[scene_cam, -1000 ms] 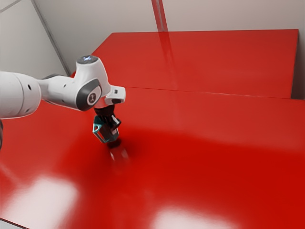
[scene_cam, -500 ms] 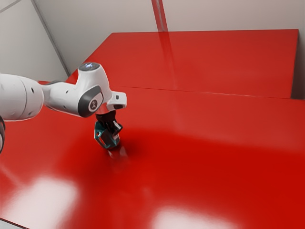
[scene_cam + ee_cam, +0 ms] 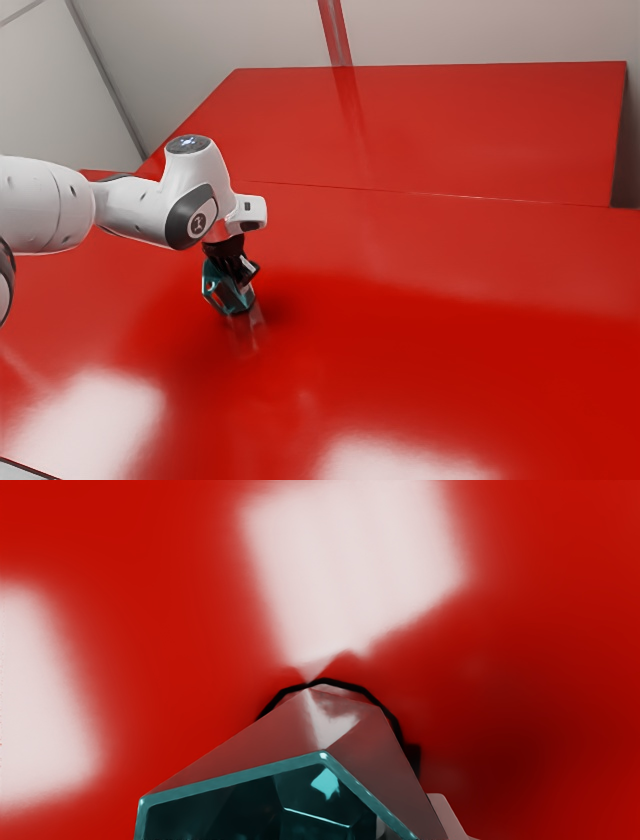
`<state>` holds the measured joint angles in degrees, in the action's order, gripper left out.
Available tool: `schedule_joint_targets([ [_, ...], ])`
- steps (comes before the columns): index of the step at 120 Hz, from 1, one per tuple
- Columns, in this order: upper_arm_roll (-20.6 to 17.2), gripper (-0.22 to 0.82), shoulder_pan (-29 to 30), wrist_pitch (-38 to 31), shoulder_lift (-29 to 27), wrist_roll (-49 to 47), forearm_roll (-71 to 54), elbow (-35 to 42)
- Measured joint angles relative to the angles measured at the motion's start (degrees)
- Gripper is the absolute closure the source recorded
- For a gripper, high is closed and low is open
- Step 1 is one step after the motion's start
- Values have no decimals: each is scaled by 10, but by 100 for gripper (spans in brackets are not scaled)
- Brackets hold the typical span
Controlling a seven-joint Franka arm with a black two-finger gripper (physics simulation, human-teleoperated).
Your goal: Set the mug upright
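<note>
Mug (image 3: 228, 297) is under the hand, toward the exterior view's left on the glossy red table (image 3: 420, 380). Teal rim, faceted sides, dark teal inside. Mouth faces up toward the wrist camera; the far end goes down to the tabletop. Long axis runs steeply, nearer vertical than flat, top leaning a bit to the exterior view's left, so not quite plumb. Lower end sits right at the table surface; can't tell if the base is flat on it. Handle direction: can't tell.

Gripper (image 3: 241, 272) points down at the mug, fingers partly closed with one side wall between them: a pale fingertip (image 3: 442, 807) on the outside, a bit of grey within the rim. Reads as a pinch on that wall; exact gap can't be told, mug covers it. White arm (image 3: 135, 207) comes in from the exterior view's left. Outer faces of the mug mirror the red. White glare (image 3: 350, 565) on the tabletop beyond the mug, in front of the fingers.
</note>
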<state>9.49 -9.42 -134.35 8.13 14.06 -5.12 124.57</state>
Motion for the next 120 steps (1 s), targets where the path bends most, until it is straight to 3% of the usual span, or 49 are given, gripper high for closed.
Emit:
schedule_joint_targets([
  [67,0,39,1,-2,-4,0,2,-2],
  [120,0,31,2,4,-20,-1,3,-9],
])
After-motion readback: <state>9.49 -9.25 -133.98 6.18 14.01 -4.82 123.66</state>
